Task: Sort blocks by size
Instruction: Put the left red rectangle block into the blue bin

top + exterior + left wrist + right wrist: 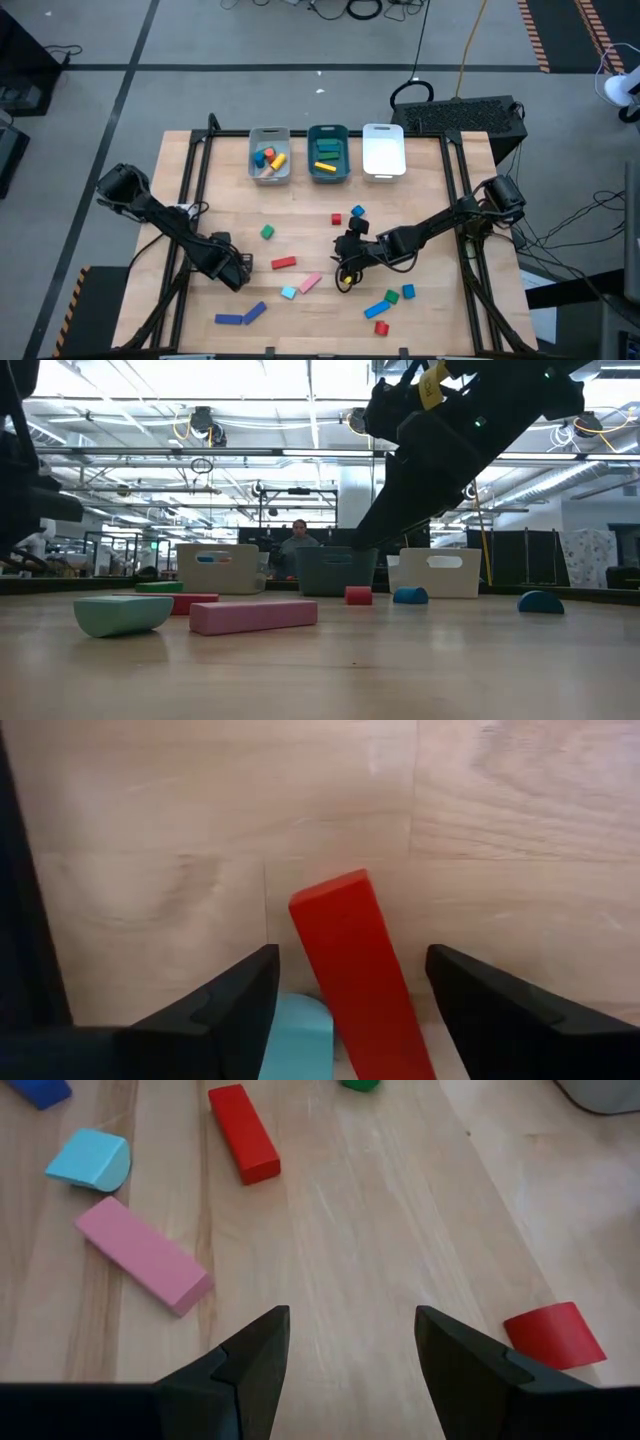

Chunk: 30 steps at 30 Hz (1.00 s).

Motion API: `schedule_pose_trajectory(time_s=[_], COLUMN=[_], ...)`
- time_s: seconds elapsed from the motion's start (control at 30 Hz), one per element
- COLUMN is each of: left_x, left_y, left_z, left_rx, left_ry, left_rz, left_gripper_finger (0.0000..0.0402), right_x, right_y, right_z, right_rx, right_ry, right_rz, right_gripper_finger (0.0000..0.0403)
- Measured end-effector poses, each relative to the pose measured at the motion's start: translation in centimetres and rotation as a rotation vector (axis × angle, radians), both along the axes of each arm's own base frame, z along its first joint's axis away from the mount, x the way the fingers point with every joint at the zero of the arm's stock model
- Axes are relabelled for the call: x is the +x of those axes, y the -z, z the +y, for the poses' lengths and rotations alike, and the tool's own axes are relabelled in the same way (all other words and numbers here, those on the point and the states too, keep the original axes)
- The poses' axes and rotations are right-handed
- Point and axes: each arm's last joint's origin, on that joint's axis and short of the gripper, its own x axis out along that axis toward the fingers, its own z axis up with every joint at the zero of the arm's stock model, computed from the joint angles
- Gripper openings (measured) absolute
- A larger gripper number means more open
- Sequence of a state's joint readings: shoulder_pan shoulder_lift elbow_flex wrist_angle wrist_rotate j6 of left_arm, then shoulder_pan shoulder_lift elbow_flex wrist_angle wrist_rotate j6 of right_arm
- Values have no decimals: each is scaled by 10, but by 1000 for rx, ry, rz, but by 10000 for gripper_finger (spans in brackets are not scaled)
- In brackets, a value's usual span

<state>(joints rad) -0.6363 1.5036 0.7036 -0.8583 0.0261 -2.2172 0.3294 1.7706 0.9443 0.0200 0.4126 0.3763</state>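
Seen from above: wooden table (420, 190) with three trays along its far edge. Grey tray (270, 175) holding several small blocks, teal tray (327, 172) holding a yellow bar, white tray (383, 157) beside it. Scattered nearer than the trays: green cube (267, 232), red bar (284, 263), pink bar (309, 283), cyan block (289, 292), two blue bars (241, 316), small red cube (336, 218), blue block (358, 212), plus a red, green and blue cluster (390, 302). Left gripper (240, 268) low over the table, over another red bar. Right gripper (345, 272) raised, just beside the pink bar.

At table height: cyan block (123, 614) and pink bar (253, 615) nearest, red bar (192, 602) behind, trays farther back, seated person (298, 544) beyond the table.

From the left wrist: dark fingers (230, 1005) spread apart, straddling that other red bar (355, 970) without touching; cyan block (296, 1038) alongside it.

From the right wrist: fingers (250, 1360) apart, holding nothing, bare table between them; pink bar (145, 1255), cyan block (90, 1159), red bar (243, 1133) beyond; red block (553, 1334) off to one side.
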Motion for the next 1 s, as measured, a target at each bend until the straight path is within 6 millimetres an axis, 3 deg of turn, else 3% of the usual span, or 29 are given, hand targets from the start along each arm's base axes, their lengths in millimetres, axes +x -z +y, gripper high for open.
schedule_pose_trajectory(time_s=[0.13,0.4,0.77,1.0], left_x=[2,5,28,55], left_y=[0,0,-13,-30], left_z=[1,4,15,38], left_rx=[-4,-8,16,80], left_ry=[28,76,214,337], left_rz=[-6,-20,-89,-159], left_gripper_finger=[222,107,107,107], right_x=[1,1,1,1], right_y=[-1,-1,-1,-1], right_z=[0,0,0,0], right_rx=[3,5,4,2], right_ry=[2,2,3,0], right_rz=[-8,-13,-13,-12], right_gripper_finger=[201,201,201,201])
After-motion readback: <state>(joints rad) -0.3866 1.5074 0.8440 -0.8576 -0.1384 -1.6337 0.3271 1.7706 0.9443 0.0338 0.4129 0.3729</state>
